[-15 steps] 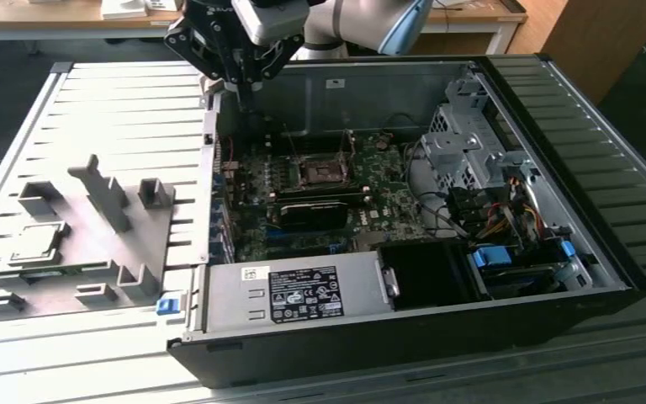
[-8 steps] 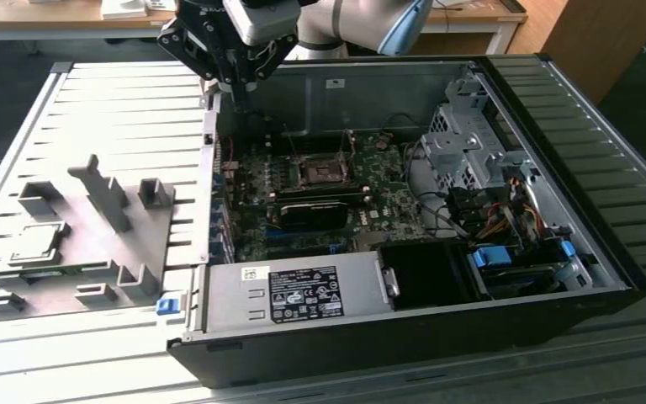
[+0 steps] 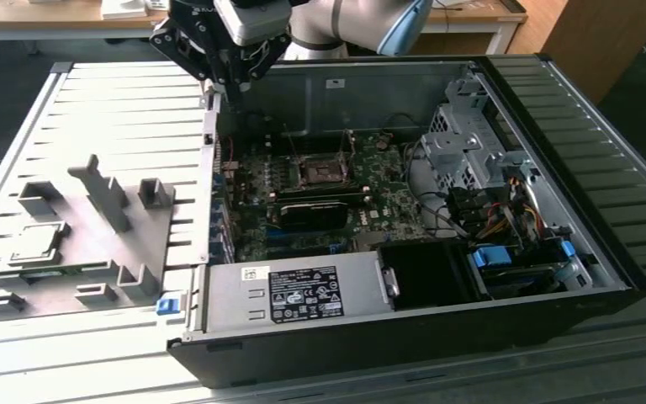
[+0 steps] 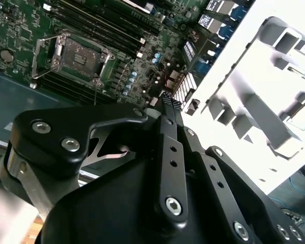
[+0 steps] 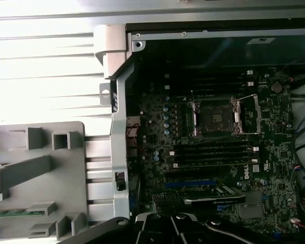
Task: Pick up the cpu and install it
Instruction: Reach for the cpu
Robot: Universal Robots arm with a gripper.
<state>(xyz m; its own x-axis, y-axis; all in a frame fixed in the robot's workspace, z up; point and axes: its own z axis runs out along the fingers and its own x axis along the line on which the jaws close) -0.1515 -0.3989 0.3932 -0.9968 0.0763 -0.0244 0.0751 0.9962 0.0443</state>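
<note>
Ribbed metal table (image 3: 121, 101) all around, and nearest in the exterior view sits the open computer case (image 3: 413, 345), its silver power supply (image 3: 289, 295) right up front. Over on the exterior view's left, the grey fixture (image 3: 110, 202) lies flat on the table, and there's the cpu (image 3: 37, 242), resting in a pocket of that fixture, untouched. Further back, inside the case, the motherboard's socket (image 3: 323, 172) shows its dark centre bare. And at the far end the gripper (image 3: 225, 82) hangs above the case wall on the fixture side, fingers pressed together on nothing, well apart from the cpu.
</note>
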